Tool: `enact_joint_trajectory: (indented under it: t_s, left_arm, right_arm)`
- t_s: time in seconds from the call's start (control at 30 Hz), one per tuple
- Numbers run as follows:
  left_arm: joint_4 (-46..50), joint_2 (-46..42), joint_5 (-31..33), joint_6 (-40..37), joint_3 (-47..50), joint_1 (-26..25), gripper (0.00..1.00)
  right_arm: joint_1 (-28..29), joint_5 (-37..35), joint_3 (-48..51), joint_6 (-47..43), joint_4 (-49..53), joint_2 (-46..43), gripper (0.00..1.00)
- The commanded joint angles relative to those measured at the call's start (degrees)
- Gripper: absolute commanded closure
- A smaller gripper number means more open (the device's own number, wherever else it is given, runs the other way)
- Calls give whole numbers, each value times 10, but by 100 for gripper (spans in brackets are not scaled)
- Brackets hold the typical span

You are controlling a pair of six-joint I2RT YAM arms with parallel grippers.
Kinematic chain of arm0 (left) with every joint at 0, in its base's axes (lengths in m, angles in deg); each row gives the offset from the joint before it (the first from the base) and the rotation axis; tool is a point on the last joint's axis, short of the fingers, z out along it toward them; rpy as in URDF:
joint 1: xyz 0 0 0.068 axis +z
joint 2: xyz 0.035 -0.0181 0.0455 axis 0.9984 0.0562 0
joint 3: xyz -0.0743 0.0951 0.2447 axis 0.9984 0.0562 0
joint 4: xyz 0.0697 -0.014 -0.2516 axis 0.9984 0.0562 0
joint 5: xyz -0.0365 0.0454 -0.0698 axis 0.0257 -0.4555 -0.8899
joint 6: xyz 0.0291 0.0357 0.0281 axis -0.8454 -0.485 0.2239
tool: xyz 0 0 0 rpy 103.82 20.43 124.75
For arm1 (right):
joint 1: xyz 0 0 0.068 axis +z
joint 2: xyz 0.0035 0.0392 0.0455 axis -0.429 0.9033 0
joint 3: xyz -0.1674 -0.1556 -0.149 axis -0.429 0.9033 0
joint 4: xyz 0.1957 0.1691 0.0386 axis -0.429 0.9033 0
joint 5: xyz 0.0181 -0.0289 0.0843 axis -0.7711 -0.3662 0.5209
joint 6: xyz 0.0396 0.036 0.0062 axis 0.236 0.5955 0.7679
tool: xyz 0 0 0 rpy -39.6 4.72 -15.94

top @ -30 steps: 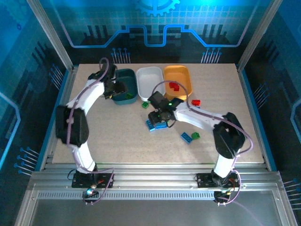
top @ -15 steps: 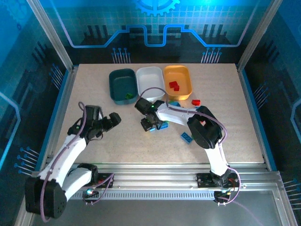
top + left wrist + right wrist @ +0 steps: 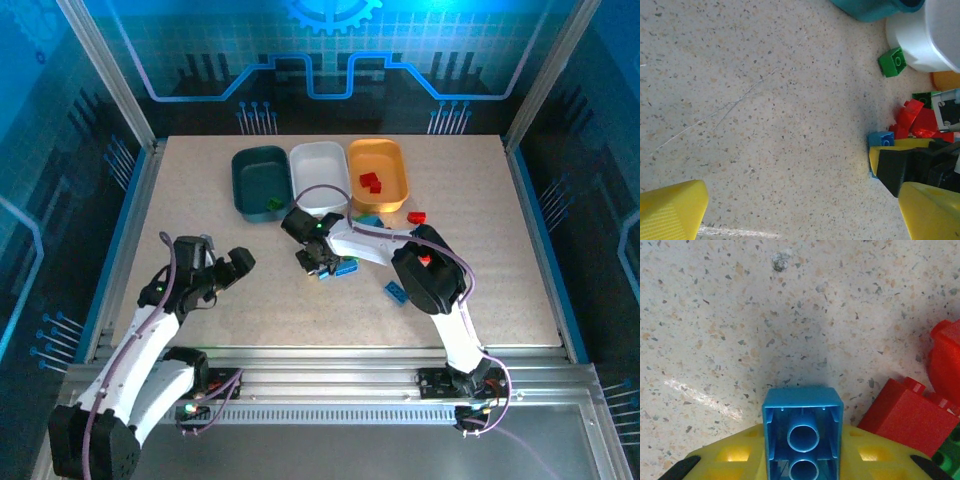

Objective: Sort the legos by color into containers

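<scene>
Right wrist: right tool [image 3: 802, 462] grips blue lego [image 3: 803, 427]; left tool [image 3: 800, 212] gapes wide.

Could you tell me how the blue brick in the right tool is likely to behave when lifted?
The blue brick looks like rigid moulded plastic, so it should probably hold its shape. Its underside is hollow with open tubes, so it is likely light. Its smooth, glossy walls might slip in the right tool if gripped loosely.
</scene>
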Motion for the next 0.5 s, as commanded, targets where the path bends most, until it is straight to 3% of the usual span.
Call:
enact_joint_trajectory:
  t_s: [0.0, 0.27, 0.47]
  left_arm:
    - [20, -30, -7, 4, 11, 5, 1]
    - [37, -42, 18, 32, 20, 10, 1]
    - [4, -48, -32, 68, 58, 11, 1]
  right_arm:
    - [10, -6, 13, 14, 2, -40, 70]
    - [-23, -4, -27, 15, 19, -104, 70]
    - [-93, 5, -78, 17, 1, -89, 69]
